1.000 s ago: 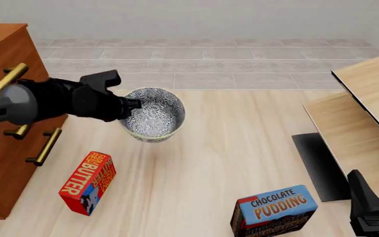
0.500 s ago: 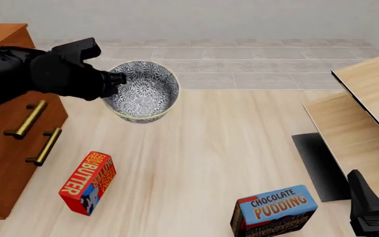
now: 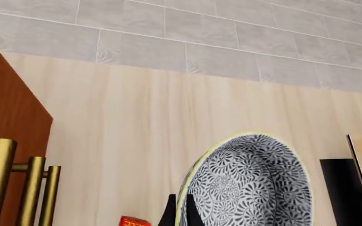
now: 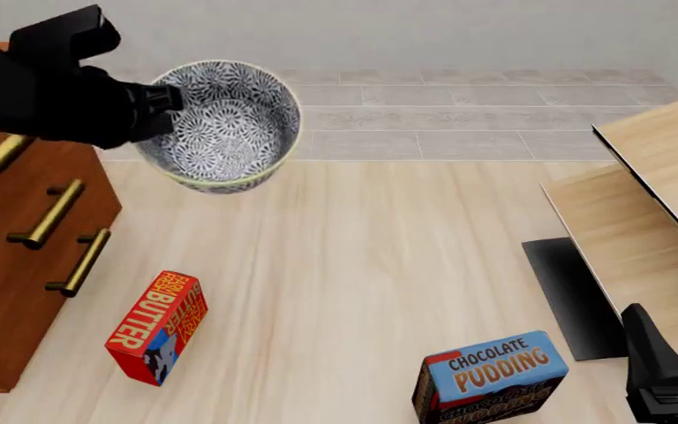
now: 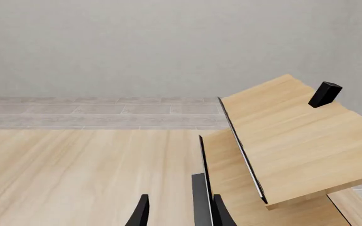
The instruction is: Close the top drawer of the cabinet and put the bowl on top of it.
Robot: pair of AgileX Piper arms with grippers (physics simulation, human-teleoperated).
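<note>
— Bowl location?
— The bowl (image 4: 222,124) is held in the air beside the cabinet (image 4: 10,265), near its top edge, rim tilted. The left gripper (image 4: 165,99) fingers (image 3: 170,214) are clamped on its rim.
— Right gripper?
— The right gripper (image 5: 179,209) is seen low by the pale furniture (image 5: 294,136), fingers apart, nothing held.

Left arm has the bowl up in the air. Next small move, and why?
Probably carry it a little further toward the cabinet before lowering. The left gripper is shut on the bowl rim, and in the front view the bowl sits just right of the cabinet's edge, not over its top. All three brass handles look roughly flush, so the drawer seems closed.
</note>
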